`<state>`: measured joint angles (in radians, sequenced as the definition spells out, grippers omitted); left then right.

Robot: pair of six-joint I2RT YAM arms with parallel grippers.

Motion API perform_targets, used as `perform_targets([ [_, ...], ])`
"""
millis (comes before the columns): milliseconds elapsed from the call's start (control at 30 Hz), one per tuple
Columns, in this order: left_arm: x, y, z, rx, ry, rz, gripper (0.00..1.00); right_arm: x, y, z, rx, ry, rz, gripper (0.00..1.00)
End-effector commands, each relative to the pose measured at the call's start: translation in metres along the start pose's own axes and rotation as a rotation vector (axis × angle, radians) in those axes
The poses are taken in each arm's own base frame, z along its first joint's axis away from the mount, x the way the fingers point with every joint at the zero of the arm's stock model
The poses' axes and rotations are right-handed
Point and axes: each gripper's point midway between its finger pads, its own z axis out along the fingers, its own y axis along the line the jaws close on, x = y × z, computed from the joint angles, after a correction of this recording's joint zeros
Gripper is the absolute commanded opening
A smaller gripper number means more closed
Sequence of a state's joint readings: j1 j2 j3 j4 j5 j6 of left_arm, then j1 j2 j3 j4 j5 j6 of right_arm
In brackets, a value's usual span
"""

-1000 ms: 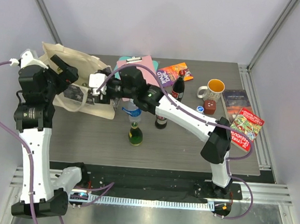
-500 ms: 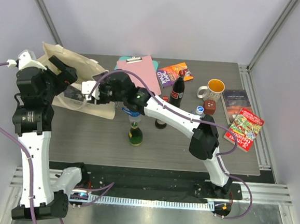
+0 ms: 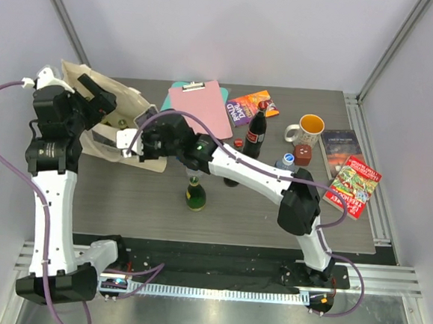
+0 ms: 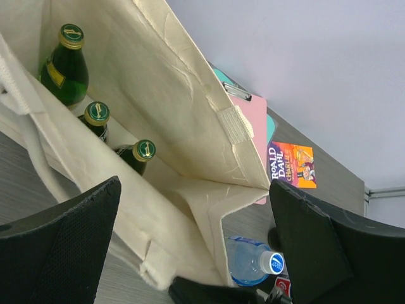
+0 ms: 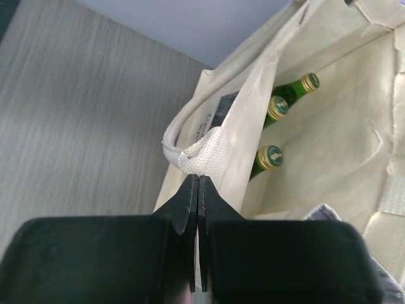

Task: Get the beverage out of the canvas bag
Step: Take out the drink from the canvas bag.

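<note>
The canvas bag (image 3: 131,99) sits at the back left of the table (image 3: 124,192), and its mouth is open. We can look right inside. Three green bottles (image 4: 66,69) with gold caps are in there, close together in a row.

The right gripper (image 5: 197,180) is squeezed tight on the bag's handle (image 5: 204,151), the pale woven strap at the rim. We see no gap between its two fingers, and the strap sticks out just past their tips.

The left gripper (image 4: 195,190) has its fingers far apart and holds nothing. It hangs just by the open mouth of the bag, and we see the bottles between its fingers.

Another green bottle (image 3: 195,195) stands on the table in front of the bag, out in the open. A clear water bottle (image 4: 253,259) with a blue cap is just beside the bag's corner. A pink clipboard (image 3: 199,100) and a bright book (image 3: 251,106) lie behind. A dark cola bottle (image 3: 256,131) and a mug (image 3: 311,127) stand further to the right.
</note>
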<state>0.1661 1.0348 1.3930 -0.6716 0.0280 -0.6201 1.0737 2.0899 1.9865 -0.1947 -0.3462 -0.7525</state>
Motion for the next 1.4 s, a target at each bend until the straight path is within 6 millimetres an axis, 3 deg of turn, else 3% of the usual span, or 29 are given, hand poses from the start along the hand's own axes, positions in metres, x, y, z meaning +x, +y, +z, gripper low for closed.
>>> perform_targets([
  [0, -0.008, -0.003, 0.012, 0.025, -0.036, 0.013, 1.00, -0.051, 0.011, -0.019, -0.025, -0.102, 0.017, 0.01],
  [433, 0.009, 0.036, 0.049, -0.090, 0.012, 0.018, 0.98, -0.066, 0.014, -0.019, -0.035, -0.148, 0.073, 0.01],
  [700, 0.032, 0.039, 0.071, -0.070, 0.113, 0.023, 0.96, -0.063, 0.028, -0.021, -0.083, -0.150, 0.115, 0.01],
  [900, 0.036, 0.041, 0.082, -0.073, 0.133, 0.017, 0.95, -0.059, 0.045, -0.017, -0.138, -0.151, 0.127, 0.01],
  [1367, 0.056, 0.079, 0.105, -0.207, 0.185, 0.033, 0.95, -0.067, 0.046, -0.019, -0.152, -0.172, 0.140, 0.01],
])
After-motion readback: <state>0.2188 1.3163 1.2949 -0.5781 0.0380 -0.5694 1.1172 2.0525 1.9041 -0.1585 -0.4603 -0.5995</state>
